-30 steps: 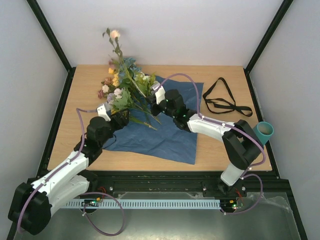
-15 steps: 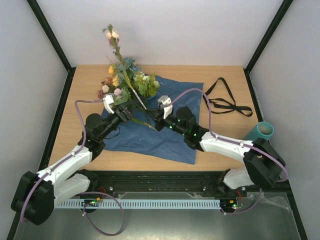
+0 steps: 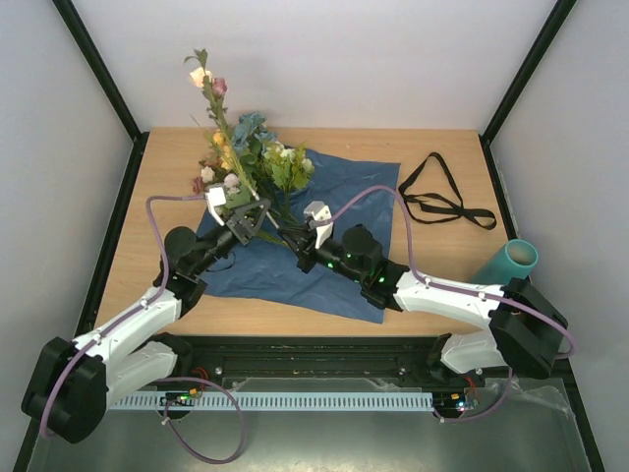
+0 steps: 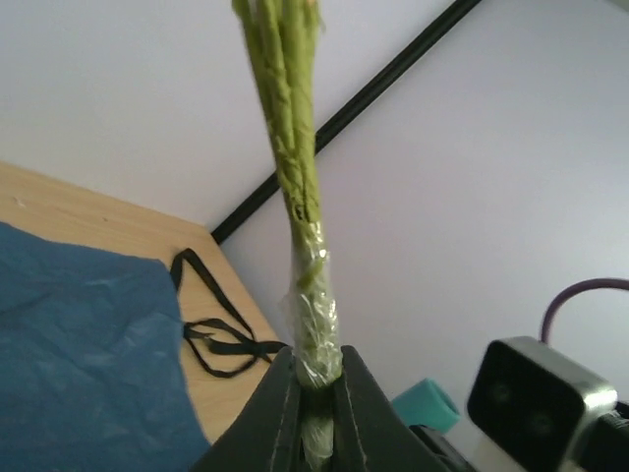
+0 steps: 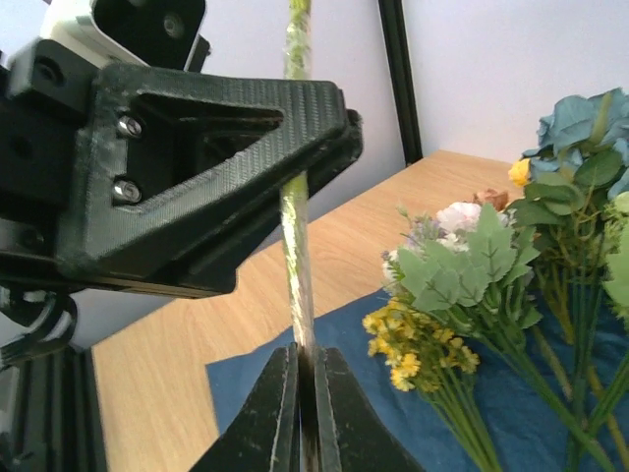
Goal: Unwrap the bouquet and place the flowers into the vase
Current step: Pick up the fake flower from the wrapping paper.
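Two grippers pinch one tall stem (image 4: 300,177) of the flowers. The left gripper (image 4: 316,388) is pressed shut on the part wrapped in clear film. The right gripper (image 5: 307,369) is pressed shut on the same stem just below it, near the bottom end.

The stem is up in the air over the blue paper (image 3: 366,187), on the left side of the table (image 3: 344,143). It stands nearly upright and leans far and left. Its pink and white blooms are at the top, and its cut end points down. The other flowers (image 3: 263,157) lie on the far part of the paper. The vase (image 3: 517,260) is well apart, at the near right edge.

The stem looks light, thin and a bit bendy, and the film may be slippery. Low on the stalk looks like the best place to hold it. The soft blooms could get squashed.
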Available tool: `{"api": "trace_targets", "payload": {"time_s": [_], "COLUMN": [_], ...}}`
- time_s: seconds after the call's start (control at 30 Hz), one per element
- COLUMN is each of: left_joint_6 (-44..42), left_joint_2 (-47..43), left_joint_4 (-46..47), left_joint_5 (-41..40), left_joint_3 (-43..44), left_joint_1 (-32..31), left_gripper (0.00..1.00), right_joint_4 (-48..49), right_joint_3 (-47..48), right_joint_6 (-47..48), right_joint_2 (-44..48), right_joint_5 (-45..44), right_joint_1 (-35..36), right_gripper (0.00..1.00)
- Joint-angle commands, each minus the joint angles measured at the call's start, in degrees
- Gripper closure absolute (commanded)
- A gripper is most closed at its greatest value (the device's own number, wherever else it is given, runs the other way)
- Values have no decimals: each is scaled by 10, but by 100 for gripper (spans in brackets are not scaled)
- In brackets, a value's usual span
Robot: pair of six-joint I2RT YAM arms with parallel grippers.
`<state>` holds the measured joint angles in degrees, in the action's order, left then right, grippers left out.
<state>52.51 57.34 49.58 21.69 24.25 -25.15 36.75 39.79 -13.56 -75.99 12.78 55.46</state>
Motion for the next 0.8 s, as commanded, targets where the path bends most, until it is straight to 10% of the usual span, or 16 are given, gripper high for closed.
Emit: {"api": "trace_targets", "payload": {"time_s": [0.0, 0.27, 0.47, 0.77], "left_joint_6": [-44, -191, -242, -299], "left_joint_2": [-22, -48, -48, -48], "left_joint_4": [-7, -178, -231, -225], "left_joint_5": [23, -5, -91, -175], "left_joint_3": [-10, 8, -3, -37], "left_joint_1": [0, -1, -45, -129], "left_gripper": [98, 98, 98, 98], "right_joint_4": [1, -198, -440, -642], "right_joint_3": [-6, 37, 129, 194], "right_joint_6": [-7, -62, -184, -279], "right_joint_2": [-8, 53, 52, 70], "right_joint_5": [-36, -168, -439, -538], "right_joint_1": [3, 3, 1, -86], "right_gripper": [90, 55, 49, 46]}}
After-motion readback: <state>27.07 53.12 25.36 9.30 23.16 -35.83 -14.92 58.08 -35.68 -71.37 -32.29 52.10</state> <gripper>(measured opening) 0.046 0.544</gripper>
